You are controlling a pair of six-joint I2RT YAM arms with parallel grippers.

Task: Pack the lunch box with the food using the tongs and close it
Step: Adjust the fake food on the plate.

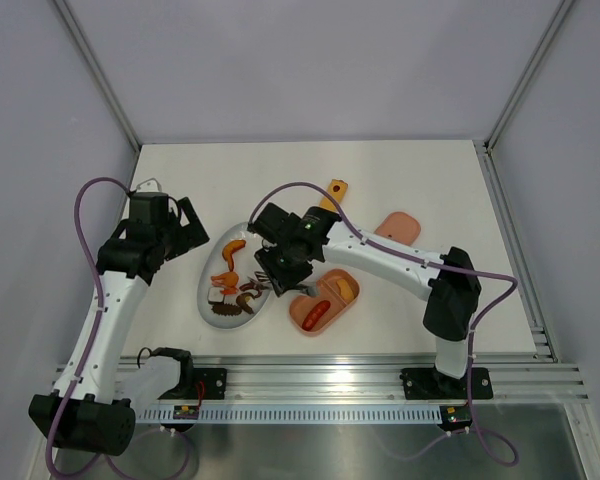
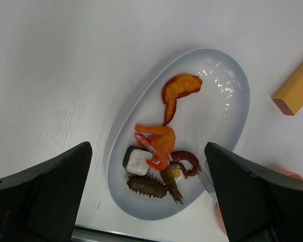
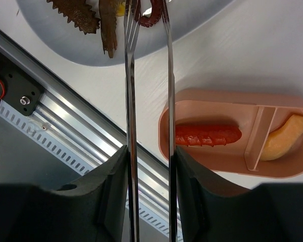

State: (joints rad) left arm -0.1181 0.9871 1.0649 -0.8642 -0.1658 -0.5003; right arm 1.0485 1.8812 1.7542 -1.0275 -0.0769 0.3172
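Presently, left gripper [image 1: 188, 228]: hanging spread wide above the tabletop [image 1: 430, 170] just left of the white oval plate [image 2: 227, 75], gripping nothing.
Right gripper [image 3: 149, 161]: pinching the tongs [image 3: 130, 91], one finger pressing on the outside of each metal arm.
Tongs: reaching from the right gripper out over the plate's near end, the two arms standing a little apart and running almost parallel; tips lying among the food pieces, by the dark red curl [image 2: 188, 160] and the brown piece with a yellow spot [image 2: 171, 177]; touching them or not, cannot tell.
Lunch box [image 3: 217, 96]: sitting open on the tabletop just right of the plate, near the front rail [image 3: 81, 126]; holding a red sausage [image 3: 207, 135] in one compartment and a yellow-orange stick [image 3: 285, 137] in the other, a divider running between them.
Lid [image 1: 398, 226]: lying flat on the tabletop behind and to the right of the lunch box, apart from it.
Food on the plate: orange shrimp [image 2: 159, 141] lying mid-plate, a browned orange piece [image 2: 181, 88] beyond it, a dark-and-white cube [image 2: 137, 162] touching the shrimp, a spiky brown piece [image 2: 147, 185] sitting beside the cube at the near end.
Yellow-orange bar [image 1: 332, 192]: lying toward the back of the tabletop, partly hiding behind the right arm, apart from the plate.
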